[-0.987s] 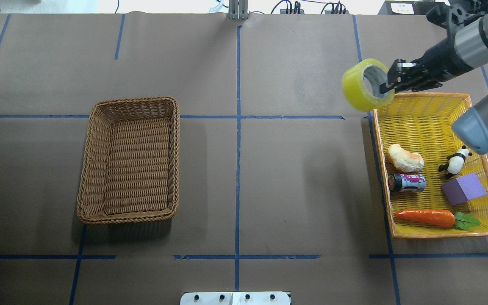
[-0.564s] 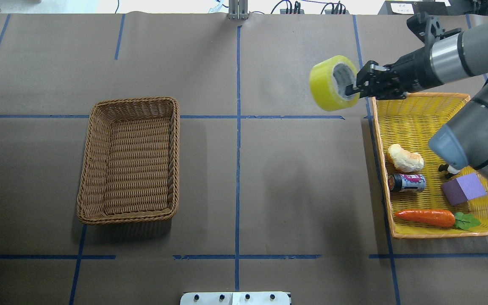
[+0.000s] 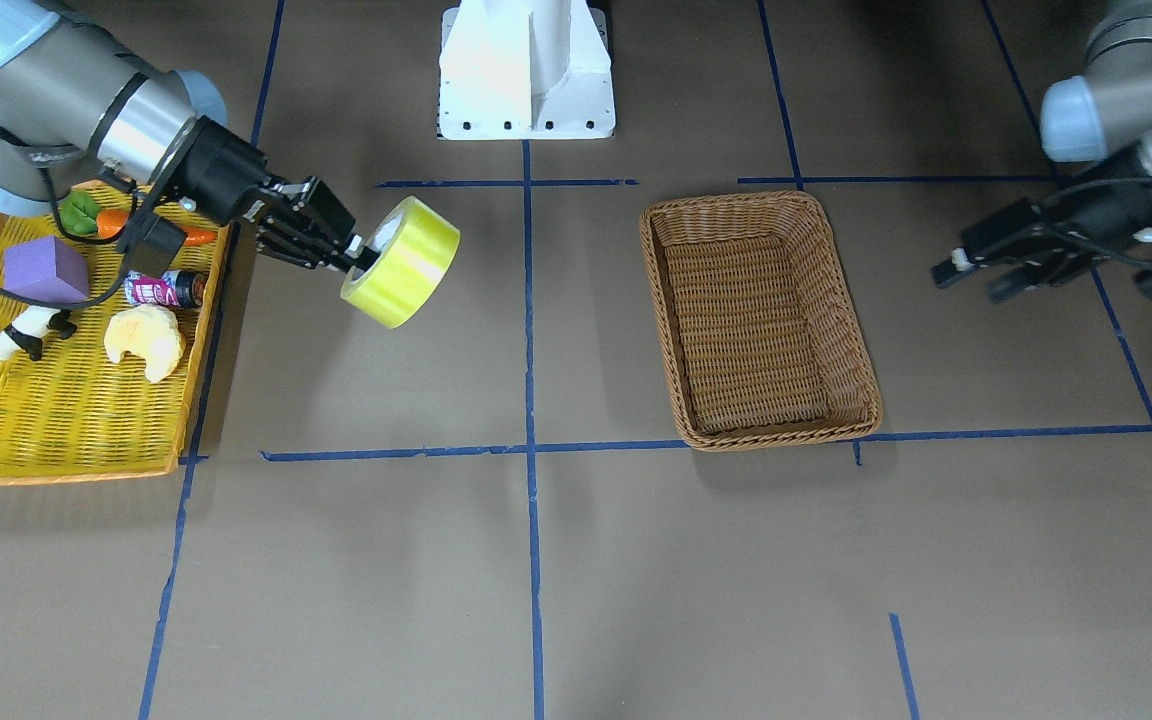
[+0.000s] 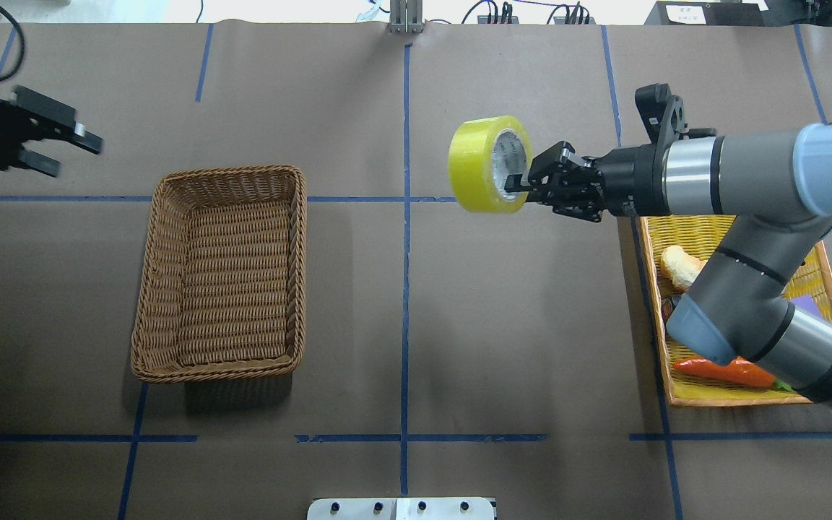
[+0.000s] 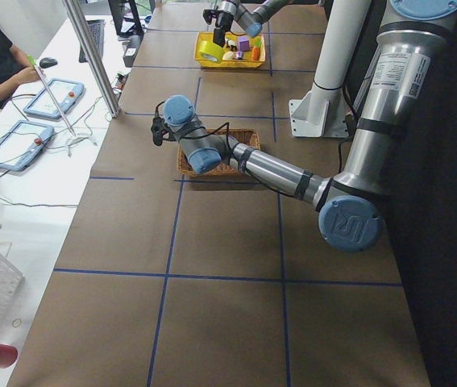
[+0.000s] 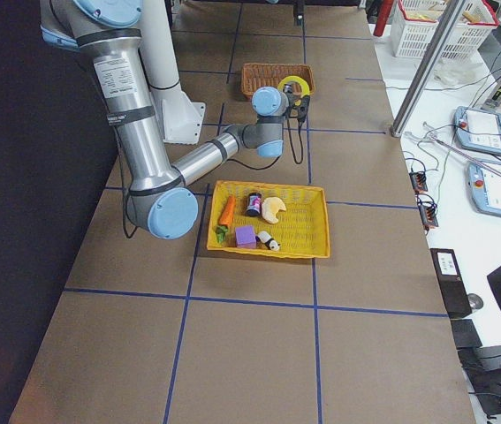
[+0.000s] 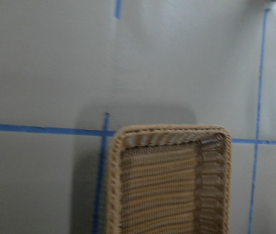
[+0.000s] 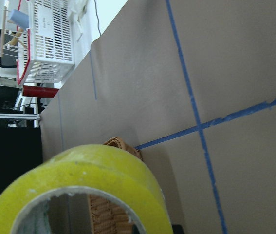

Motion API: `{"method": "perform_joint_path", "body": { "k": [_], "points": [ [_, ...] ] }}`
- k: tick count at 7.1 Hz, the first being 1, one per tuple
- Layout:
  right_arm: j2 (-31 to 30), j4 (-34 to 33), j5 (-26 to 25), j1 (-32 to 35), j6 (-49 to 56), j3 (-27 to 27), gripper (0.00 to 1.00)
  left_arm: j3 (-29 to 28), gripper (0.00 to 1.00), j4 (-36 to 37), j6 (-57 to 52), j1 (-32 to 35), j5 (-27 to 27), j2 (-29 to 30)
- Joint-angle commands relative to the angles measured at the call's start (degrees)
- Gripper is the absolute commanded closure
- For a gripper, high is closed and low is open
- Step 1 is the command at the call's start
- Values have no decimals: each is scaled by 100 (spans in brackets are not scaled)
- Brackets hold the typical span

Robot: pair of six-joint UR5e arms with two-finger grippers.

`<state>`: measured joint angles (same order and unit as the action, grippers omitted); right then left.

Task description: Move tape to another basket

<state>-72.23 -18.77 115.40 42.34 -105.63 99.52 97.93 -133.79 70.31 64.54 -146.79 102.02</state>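
The yellow-green tape roll (image 4: pixel 479 166) hangs in the air over the table's middle, just right of the centre line. My right gripper (image 4: pixel 524 180) is shut on it, one finger inside its core; it also shows in the front view (image 3: pixel 406 262) and the right wrist view (image 8: pixel 89 180). The brown wicker basket (image 4: pixel 147 289) stands empty on the left half, well apart from the tape; its rim shows in the front view (image 3: pixel 658 270) and the left wrist view (image 7: pixel 169 129). My left gripper (image 4: pixel 75 153) is open and empty, above the table beyond the basket's far left corner.
The yellow tray with orange rim (image 3: pixel 66 420) sits at the table's right end and holds a croissant toy (image 3: pixel 144 340), a panda (image 3: pixel 21 335), a purple block (image 3: pixel 44 270), a can (image 3: pixel 164 290) and a carrot (image 3: pixel 151 228). The white robot base (image 3: pixel 526 70) stands at the near edge.
My right arm has carried the tape leftward from beside the yellow tray toward the table's middle. My left gripper has come into view at the far left.
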Motion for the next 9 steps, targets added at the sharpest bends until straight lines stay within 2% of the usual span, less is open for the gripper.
{"method": "perform_joint_path", "body": {
  "k": [1,3,5,7,9],
  "points": [
    [-10,880,-246,-330,-404,24,98,-45,0,-2113,2231,-870,789,-7],
    [-10,1671,-263,-681,-773,6,98,68,0,-3787,4385,-1039,1299,63],
    [103,1938,-255,-1182,-748,-3,98,86,0,-4819,5682,-1582,2325,273],
    [271,1939,-263,-1455,-757,67,98,277,0,-5322,6648,-2276,3467,424],
    [289,1939,-272,-1596,-748,112,98,350,0,-5359,7057,-2847,4138,712]
  ]
}}
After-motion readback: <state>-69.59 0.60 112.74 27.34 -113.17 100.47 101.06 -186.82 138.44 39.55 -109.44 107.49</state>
